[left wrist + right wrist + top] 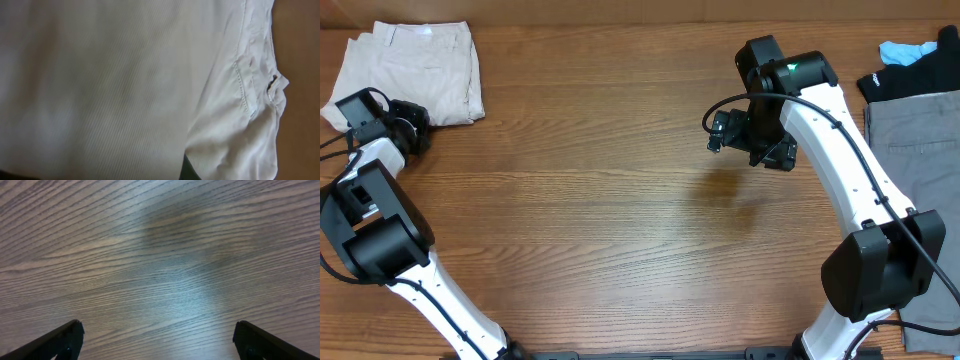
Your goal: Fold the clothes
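Wooden table, grey garment at right edge, black cloth above it (blue cloth just beside)

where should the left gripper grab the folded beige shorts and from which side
Probably the near edge of the folded shorts, the stretch right beside the left gripper. Come in low from the robot's side: the layers lie flat and stacked, so an edge pinch should catch them all.

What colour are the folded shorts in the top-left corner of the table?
The shorts are plain pale cream-beige; the overhead view shows it best.
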You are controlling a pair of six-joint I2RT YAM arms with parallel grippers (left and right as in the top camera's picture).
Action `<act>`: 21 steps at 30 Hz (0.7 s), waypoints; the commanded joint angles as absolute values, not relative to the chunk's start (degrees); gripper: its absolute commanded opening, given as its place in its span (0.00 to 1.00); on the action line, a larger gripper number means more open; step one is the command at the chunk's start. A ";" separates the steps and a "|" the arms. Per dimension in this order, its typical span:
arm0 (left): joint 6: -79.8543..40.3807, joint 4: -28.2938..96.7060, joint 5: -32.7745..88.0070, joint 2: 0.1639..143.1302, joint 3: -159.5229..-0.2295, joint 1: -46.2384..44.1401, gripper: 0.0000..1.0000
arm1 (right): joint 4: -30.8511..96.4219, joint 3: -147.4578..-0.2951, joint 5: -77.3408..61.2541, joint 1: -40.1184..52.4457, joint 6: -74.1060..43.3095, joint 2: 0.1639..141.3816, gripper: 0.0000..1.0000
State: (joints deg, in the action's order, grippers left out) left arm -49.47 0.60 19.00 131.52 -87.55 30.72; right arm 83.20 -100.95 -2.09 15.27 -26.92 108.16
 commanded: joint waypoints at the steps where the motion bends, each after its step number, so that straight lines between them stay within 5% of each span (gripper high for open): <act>1: -46.22 -0.10 17.98 132.86 -87.24 30.06 0.04 | 83.07 -101.58 -1.30 15.20 -26.57 107.59 1.00; 7: -46.24 -0.34 17.72 132.86 -87.26 30.06 0.09 | 83.18 -101.58 -1.32 15.20 -26.59 107.59 1.00; 10: -46.24 -0.21 17.80 132.86 -87.26 30.09 0.33 | 83.33 -101.58 -1.32 15.20 -26.59 107.59 1.00; 12: -46.24 0.19 18.13 132.86 -87.26 30.17 0.66 | 83.31 -101.58 -1.30 15.20 -26.57 107.59 1.00; 15: -46.24 2.24 18.26 132.84 -87.26 30.48 0.88 | 83.33 -101.58 -1.30 15.20 -26.57 107.59 1.00; 18: -46.28 5.30 18.98 132.64 -87.26 31.31 1.00 | 83.31 -101.58 -1.30 15.20 -26.57 107.59 1.00; 21: -46.28 8.56 20.45 131.92 -87.26 32.32 1.00 | 83.31 -101.58 -1.30 15.20 -26.57 107.59 1.00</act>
